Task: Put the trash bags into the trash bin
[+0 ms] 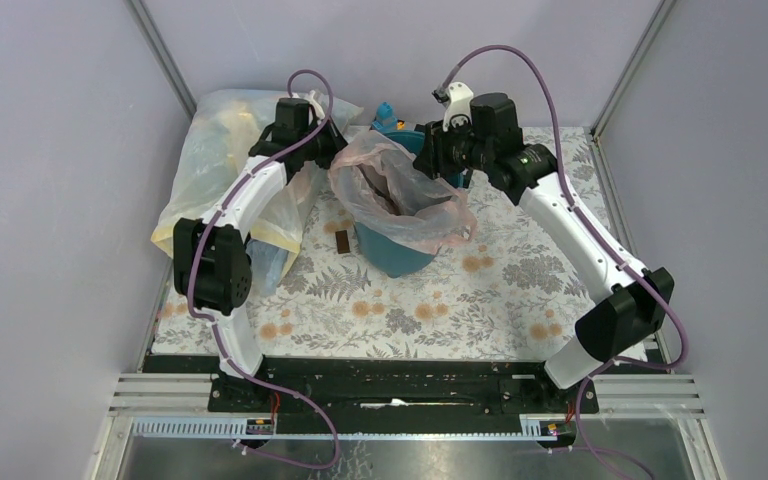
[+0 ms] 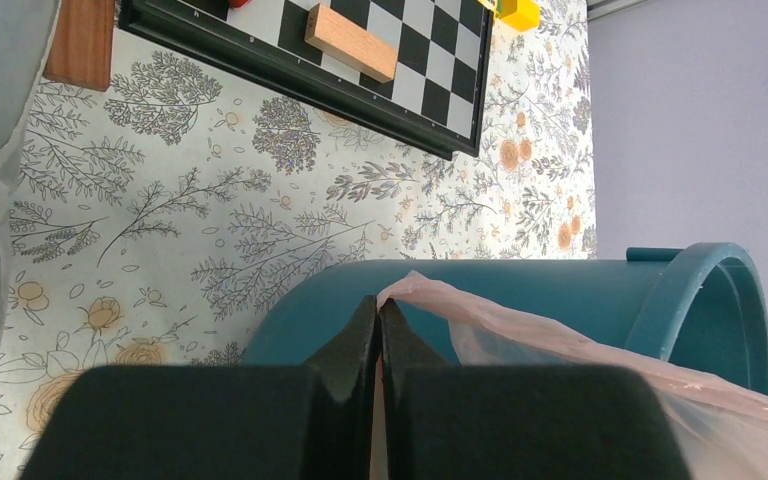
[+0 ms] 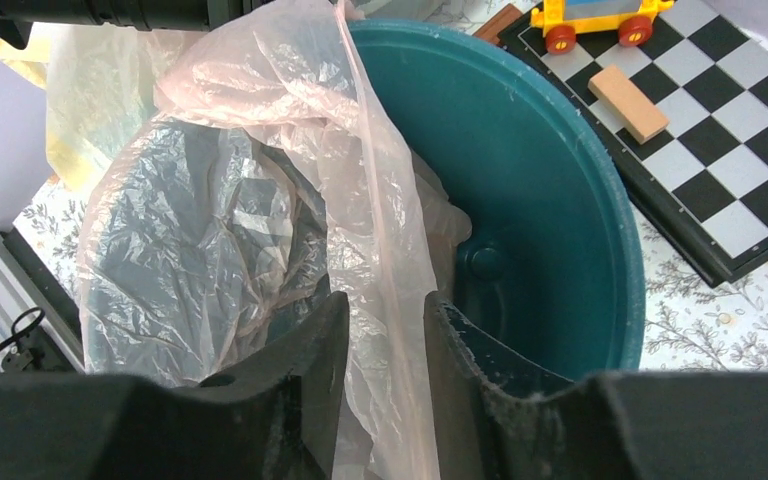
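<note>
Up close, left gripper (image 2: 378, 306) with black fingers pressed together, pinching an edge of the thin pink see-through plastic trash bag (image 3: 260, 200). On the flowery table cloth (image 1: 460, 310), toward the back, round teal-blue plastic trash bin (image 1: 395, 260) standing. Pink bag draped over its rim and hanging inside. Right gripper (image 3: 387, 310) with black fingers partly spread, bag film passing between them.

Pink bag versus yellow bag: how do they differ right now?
The pink bag sits in the bin, mouth open; the yellow bag lies on the table beside it. The left gripper pinches the pink bag's edge; no gripper holds the yellow bag. Both are thin, see-through plastic.
</note>
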